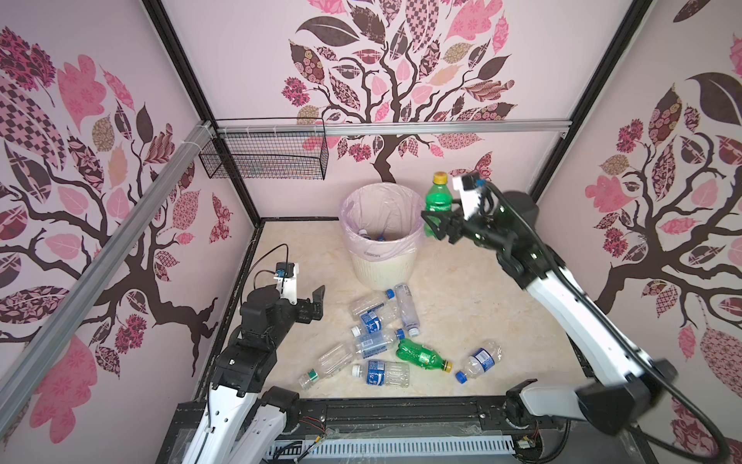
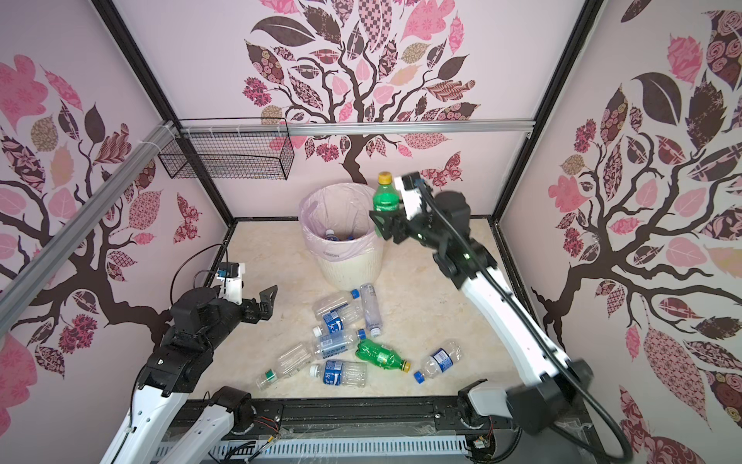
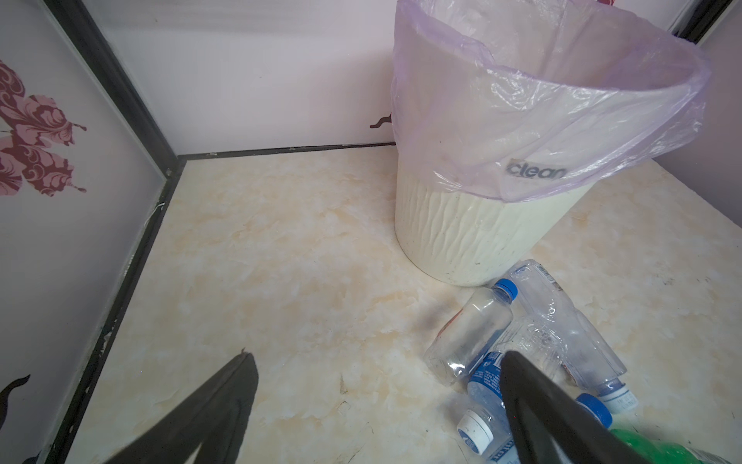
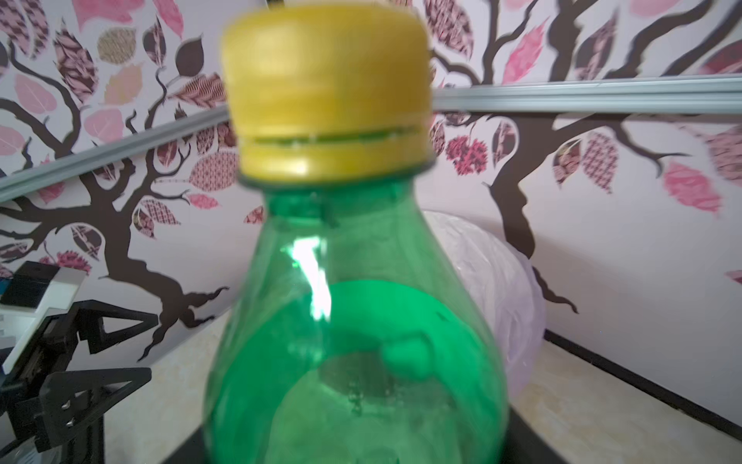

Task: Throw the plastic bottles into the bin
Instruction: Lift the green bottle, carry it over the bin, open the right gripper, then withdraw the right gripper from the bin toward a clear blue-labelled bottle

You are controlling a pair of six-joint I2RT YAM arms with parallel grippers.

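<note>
Here, a green bottle [image 1: 437, 199] stands upright, raised, at the 3 o'clock rim of the bin [image 1: 381, 269], between the right jaws; whether they clamp it cannot be told. The left jaws stand apart and empty at 9 o'clock of the loose bottles [image 1: 372, 346] on the tabletop [image 1: 482, 305].

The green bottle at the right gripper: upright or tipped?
Upright. The green bottle has its yellow cap on top, body below, in both top views.
</note>
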